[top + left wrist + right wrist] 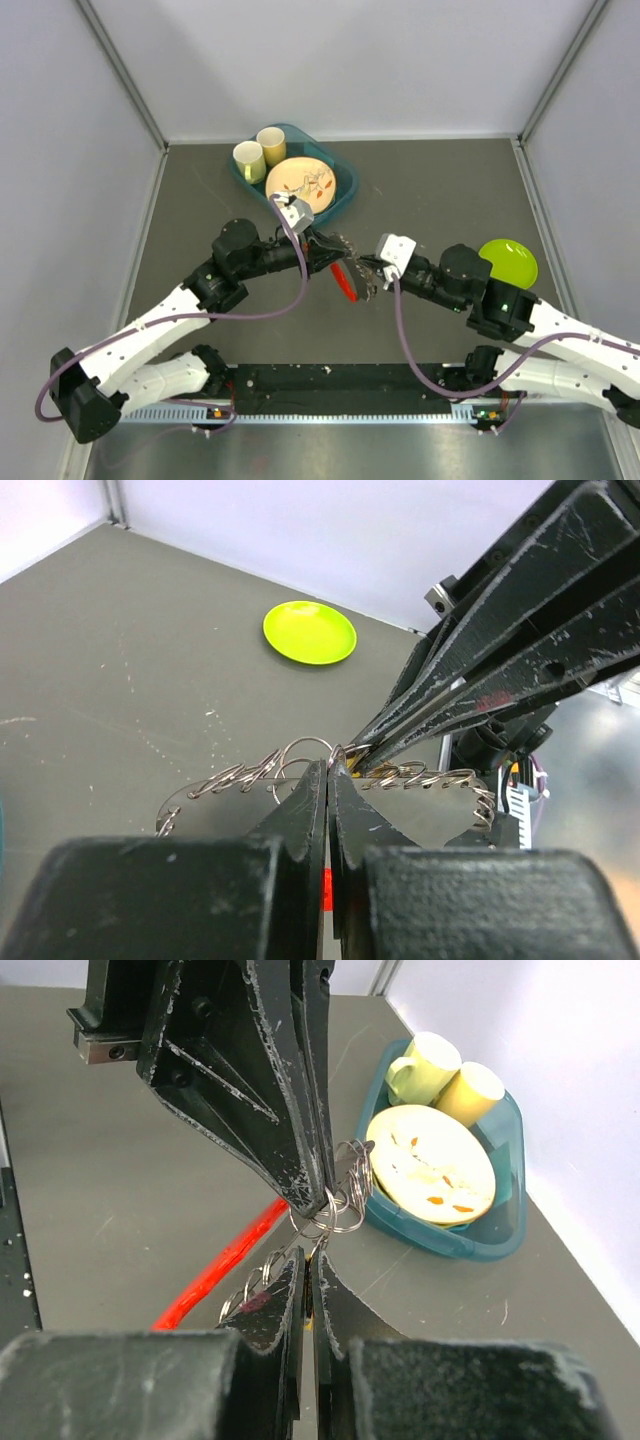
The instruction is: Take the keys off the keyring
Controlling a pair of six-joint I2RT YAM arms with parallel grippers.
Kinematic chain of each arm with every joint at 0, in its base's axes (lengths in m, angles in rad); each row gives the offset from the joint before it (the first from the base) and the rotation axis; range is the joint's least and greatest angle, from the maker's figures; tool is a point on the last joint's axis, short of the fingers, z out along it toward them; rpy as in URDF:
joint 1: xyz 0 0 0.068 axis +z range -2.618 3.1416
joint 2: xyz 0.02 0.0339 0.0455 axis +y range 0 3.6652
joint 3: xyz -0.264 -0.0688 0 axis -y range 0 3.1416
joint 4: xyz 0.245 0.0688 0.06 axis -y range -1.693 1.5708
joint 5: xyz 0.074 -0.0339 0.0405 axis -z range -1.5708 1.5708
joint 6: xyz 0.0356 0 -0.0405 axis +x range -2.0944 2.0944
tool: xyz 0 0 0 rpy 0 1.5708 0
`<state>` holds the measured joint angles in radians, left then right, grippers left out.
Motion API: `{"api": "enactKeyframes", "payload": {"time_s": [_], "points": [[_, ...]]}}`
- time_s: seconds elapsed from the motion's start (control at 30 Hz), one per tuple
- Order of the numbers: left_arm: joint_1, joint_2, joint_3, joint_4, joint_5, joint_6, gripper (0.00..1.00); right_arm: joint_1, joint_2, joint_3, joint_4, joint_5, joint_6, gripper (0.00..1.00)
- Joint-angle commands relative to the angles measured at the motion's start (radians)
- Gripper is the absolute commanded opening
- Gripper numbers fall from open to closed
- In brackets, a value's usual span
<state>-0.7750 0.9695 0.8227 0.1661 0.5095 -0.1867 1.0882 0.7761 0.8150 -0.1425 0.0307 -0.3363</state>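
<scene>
The keyring (343,1210), a cluster of thin metal rings, hangs between my two grippers above the table. My left gripper (330,770) is shut on the rings (300,752); a sliver of the red clip (327,890) shows through its jaws. My right gripper (308,1256) is shut, pinching a small piece at the rings; a yellow sliver (306,1324), seemingly a key's head, shows between its jaws. The red clip (222,1260) slants down from the rings towards the table. In the top view the grippers meet tip to tip, left (330,246), right (366,272), over the clip (345,281). The other keys are hidden.
A teal tray (343,198) at the back holds a patterned plate (298,181) and two yellow cups (260,150). A lime-green plate (508,262) lies at the right, partly under the right arm. Grey walls close in the table.
</scene>
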Motion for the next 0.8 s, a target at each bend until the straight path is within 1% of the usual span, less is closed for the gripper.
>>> {"api": "enactKeyframes", "payload": {"time_s": [0.0,0.1,0.23,0.4,0.53,0.77], "points": [[0.019,-0.046,0.001,0.144,-0.181,-0.037,0.0,0.003,0.034,0.052,-0.108,0.026,-0.047,0.0],[0.019,-0.046,-0.011,0.151,-0.192,-0.034,0.0,0.004,0.057,0.065,-0.121,0.026,-0.081,0.0],[0.017,-0.052,-0.011,0.135,-0.23,-0.034,0.0,0.019,0.123,0.121,-0.212,0.066,-0.124,0.0],[0.019,-0.069,-0.039,0.153,-0.266,-0.063,0.0,0.021,0.156,0.139,-0.226,-0.006,-0.145,0.0],[0.02,-0.092,-0.071,0.177,-0.302,-0.085,0.0,0.021,0.199,0.167,-0.279,-0.05,-0.158,0.0],[0.04,-0.11,-0.085,0.174,-0.313,-0.122,0.0,0.021,0.256,0.219,-0.359,-0.043,-0.175,0.0]]}}
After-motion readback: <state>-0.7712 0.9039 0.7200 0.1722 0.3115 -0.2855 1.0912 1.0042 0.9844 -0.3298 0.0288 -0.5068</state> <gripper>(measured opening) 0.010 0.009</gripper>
